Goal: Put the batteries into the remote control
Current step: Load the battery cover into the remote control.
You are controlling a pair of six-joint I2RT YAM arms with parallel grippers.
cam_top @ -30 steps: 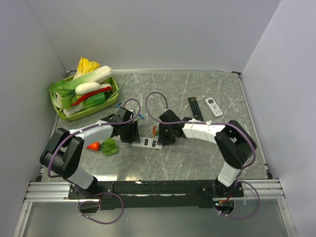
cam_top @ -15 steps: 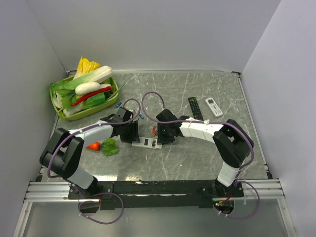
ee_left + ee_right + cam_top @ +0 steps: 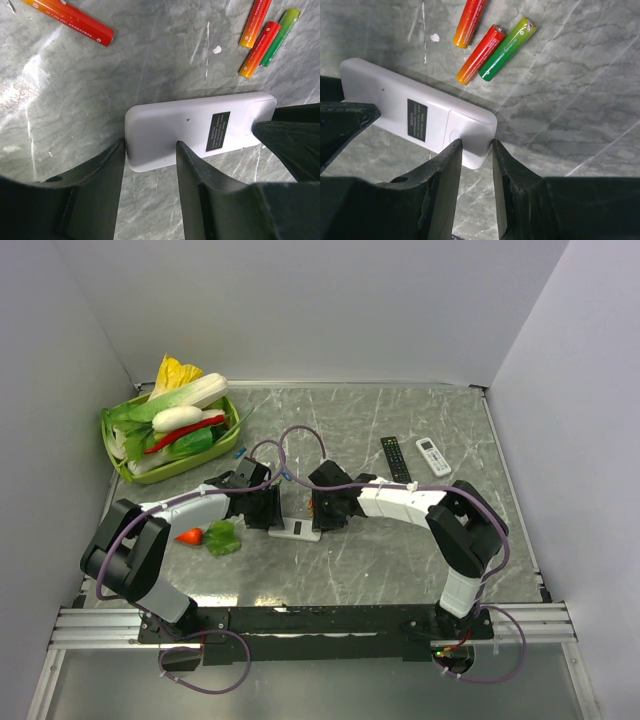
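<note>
Two-handedly steadying the remote control, back up, near bench centre, with left gripper and right gripper both parted, not clamped; risking a slip off its smooth back, knocking the batteries rolling.

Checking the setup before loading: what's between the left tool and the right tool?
The remote control, white back up, lies between the left tool and right tool, one at each end; top view and both wrist views show it.
</note>
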